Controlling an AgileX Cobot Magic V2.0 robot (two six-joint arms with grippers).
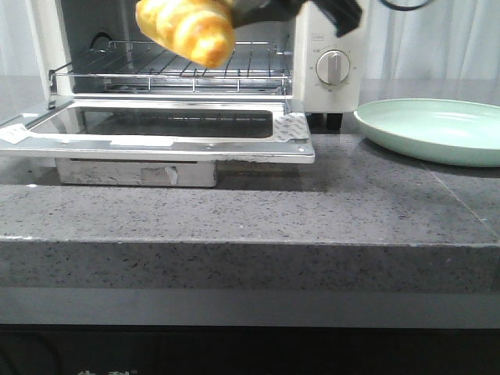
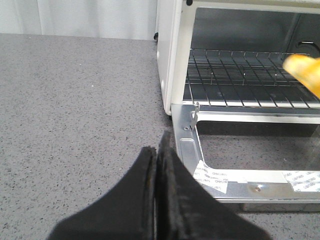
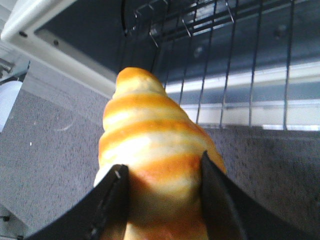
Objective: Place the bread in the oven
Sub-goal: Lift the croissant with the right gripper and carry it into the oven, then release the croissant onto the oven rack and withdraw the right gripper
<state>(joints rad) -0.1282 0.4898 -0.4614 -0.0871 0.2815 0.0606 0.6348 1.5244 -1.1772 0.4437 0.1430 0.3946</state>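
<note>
bread (image 1: 187,27), a glossy golden bun with orange-brown stripes, is clamped in the right gripper (image 3: 162,200) fingers, held above the white toaster oven (image 1: 332,70)'s wire rack (image 1: 180,66), long axis pointing inward; left gripper (image 2: 156,200) fingers closed, empty.

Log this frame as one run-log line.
phase: insert | right gripper: shut on bread, above wire rack | oven door: open | left gripper: shut, empty
</note>
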